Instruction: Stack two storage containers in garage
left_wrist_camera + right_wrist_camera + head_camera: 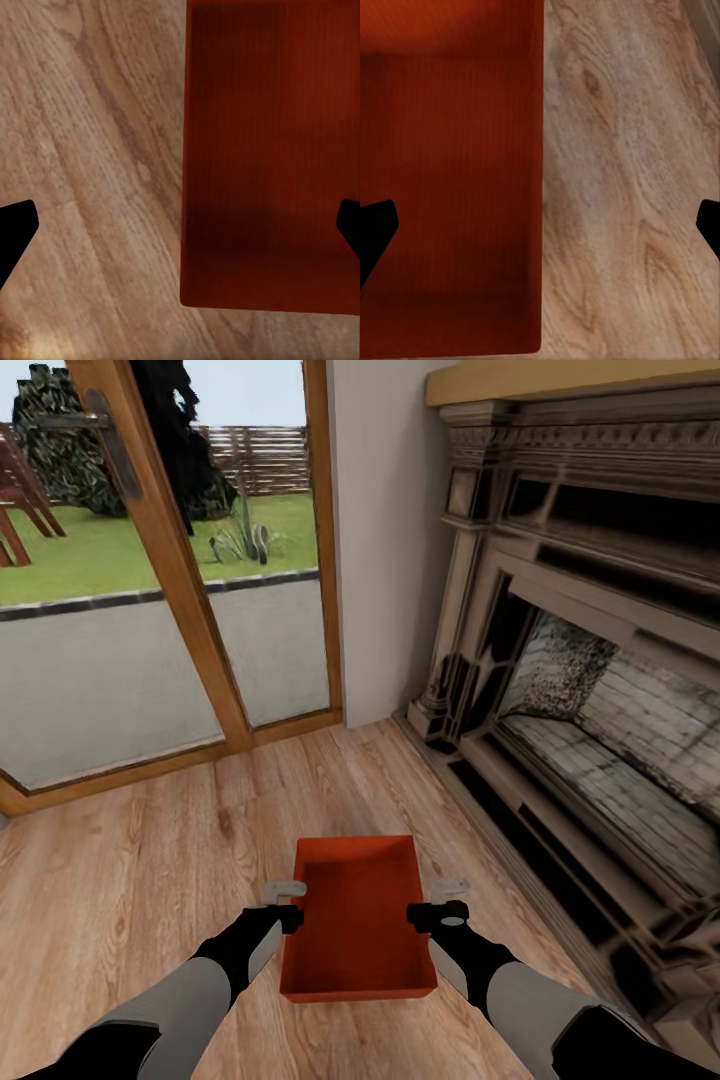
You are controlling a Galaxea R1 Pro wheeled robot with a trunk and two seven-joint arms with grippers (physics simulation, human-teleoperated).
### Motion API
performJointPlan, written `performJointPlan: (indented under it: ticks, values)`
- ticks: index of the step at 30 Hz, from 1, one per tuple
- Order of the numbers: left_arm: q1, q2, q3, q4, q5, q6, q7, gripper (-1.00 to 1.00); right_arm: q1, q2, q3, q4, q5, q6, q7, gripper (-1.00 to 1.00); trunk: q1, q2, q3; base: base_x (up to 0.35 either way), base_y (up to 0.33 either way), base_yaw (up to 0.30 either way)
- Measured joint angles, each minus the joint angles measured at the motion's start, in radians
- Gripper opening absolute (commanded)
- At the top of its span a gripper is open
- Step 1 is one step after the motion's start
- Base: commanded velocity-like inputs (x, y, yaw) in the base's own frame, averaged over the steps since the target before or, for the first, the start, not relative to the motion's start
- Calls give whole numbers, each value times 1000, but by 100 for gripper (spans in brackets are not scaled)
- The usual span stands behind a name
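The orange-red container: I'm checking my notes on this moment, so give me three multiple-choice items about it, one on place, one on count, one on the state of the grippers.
1. Where does the orange-red container sit?
A. on the wood-plank floor, between the two arms
B. inside the fireplace
C. outside on the grass

2. How many orange-red containers show in the head view?
A. three
B. two
C. one

3. How do the left gripper and right gripper stand?
A. both shut on one wall
B. both open, each straddling a long side wall
C. left open, right shut on the fireplace

Answers:
1 A: the head view shows it on the planks in front of the robot, beside the fireplace.
2 C: a single box lies there.
3 B: in each wrist view one fingertip is over the box's inside and the other over the floor, wide apart.
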Motion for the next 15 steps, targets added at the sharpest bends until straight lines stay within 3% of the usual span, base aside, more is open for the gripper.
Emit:
performJointPlan:
  ticks: [11,15]
  values:
    - [0,0,0,0,0,0,0,100,0,0,0,1,0,-1,0,100,42,-77,-34,0,0,0]
    - [0,0,0,-1,-1,0,1,100,0,0,0,0,0,-1,0,100,42,-77,-35,0,0,0]
